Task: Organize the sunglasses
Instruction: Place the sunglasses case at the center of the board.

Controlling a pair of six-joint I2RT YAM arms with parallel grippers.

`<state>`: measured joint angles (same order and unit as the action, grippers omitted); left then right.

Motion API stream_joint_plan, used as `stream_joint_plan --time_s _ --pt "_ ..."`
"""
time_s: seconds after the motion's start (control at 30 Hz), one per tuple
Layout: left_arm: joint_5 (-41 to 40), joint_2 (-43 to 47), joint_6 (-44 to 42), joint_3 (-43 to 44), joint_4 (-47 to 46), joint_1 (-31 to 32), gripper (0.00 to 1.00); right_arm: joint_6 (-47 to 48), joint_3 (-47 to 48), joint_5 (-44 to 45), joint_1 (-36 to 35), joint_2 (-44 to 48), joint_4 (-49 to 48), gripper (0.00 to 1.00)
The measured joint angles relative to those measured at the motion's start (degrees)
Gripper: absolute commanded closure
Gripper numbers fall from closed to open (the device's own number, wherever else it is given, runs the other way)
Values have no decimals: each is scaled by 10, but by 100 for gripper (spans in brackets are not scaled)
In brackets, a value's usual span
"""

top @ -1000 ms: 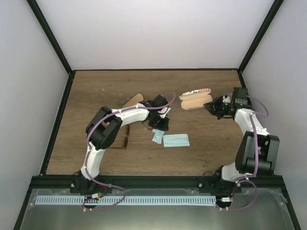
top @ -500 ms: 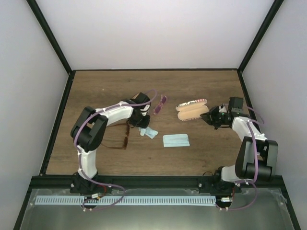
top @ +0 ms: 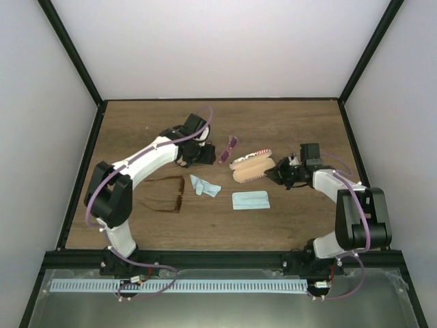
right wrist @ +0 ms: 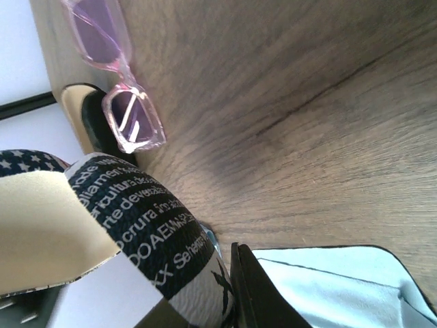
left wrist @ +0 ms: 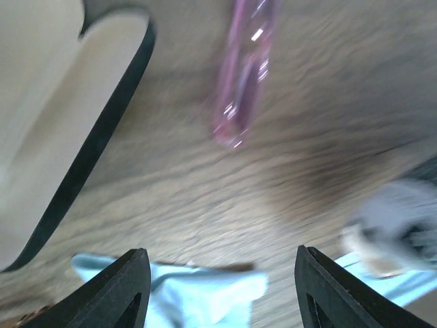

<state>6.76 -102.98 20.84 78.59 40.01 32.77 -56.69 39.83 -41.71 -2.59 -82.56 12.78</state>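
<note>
Amber-lensed and thin-framed, the sunglasses [top: 179, 195] lie on the wooden counter [top: 136, 130] with their temples unfolded toward the left wall, just beside the left arm's forearm on its near side. The left pincer [left wrist: 222, 256] hangs farther back over the counter, its fingers [left wrist: 130, 287] spread with nothing between them. The sunglasses sit apart from it, closer to the arm bases and a little to its left. A crumpled blue cloth [top: 205, 186] lies between that pincer and the near edge, just right of the sunglasses. A pink pair of glasses [top: 231, 145] rests just right of the pincer, and a tan case [left wrist: 54, 102] shows at the edge of its wrist view. The right pincer [top: 278, 171] is clamped on the right end of the striped case [top: 251, 165], which lies open. A flat blue cloth [top: 250, 200] sits just in front of that case. The sunglasses are well apart from this pincer, beyond the crumpled cloth.
</note>
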Motion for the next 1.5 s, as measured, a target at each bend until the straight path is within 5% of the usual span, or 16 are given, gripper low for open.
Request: stream_joint_plan --time_s 0.17,0.6,0.9,1.2,1.5 --pt "27 31 19 50 -12 4 40 -35 -24 7 -46 -44 -55 99" --pt "51 50 25 25 -23 50 41 -127 -31 8 -109 -127 -143 96" --pt "54 40 30 1 -40 83 41 -176 -28 8 -115 -137 -164 84" --pt "65 -22 30 -3 -60 103 42 -165 2 12 -115 -145 -129 61" --pt "70 -63 30 -3 -75 105 42 -100 63 37 -115 -119 -25 57"
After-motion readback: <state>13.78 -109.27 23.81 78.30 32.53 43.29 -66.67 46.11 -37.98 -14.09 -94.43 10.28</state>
